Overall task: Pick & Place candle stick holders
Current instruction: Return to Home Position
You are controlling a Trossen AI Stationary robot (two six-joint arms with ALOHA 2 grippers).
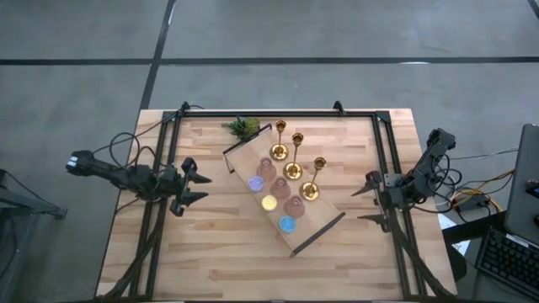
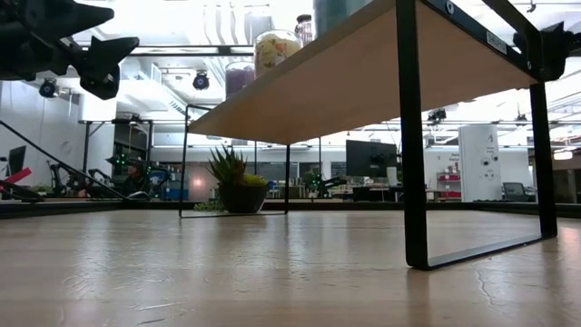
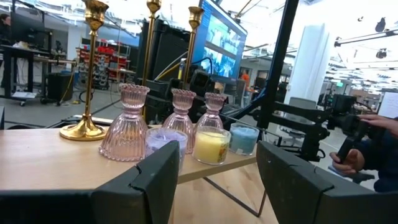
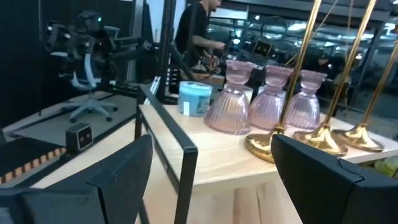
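Note:
Three gold candlesticks (image 1: 293,171) and three pink glass holders (image 1: 280,187) stand upright on their bases in two rows on a small wooden shelf (image 1: 324,220) set slantwise at mid-table. My left gripper (image 1: 198,187) hangs open to the shelf's left, pointing level at it; its wrist view shows the pink holders (image 3: 126,127) and a gold base (image 3: 83,130) ahead of the gripper (image 3: 217,171). My right gripper (image 1: 368,204) hangs open to the shelf's right, with the pink holders (image 4: 229,102) and gold bases (image 4: 267,143) beyond the gripper (image 4: 211,171). Nothing is between either pair of fingers.
Purple (image 1: 255,183), yellow (image 1: 269,202) and blue (image 1: 287,224) candles sit along the shelf's near-left edge. A green plant (image 1: 242,126) stands by the table's far edge. The shelf rests on black metal legs (image 2: 410,136). A person's hand (image 3: 348,158) shows beyond the table.

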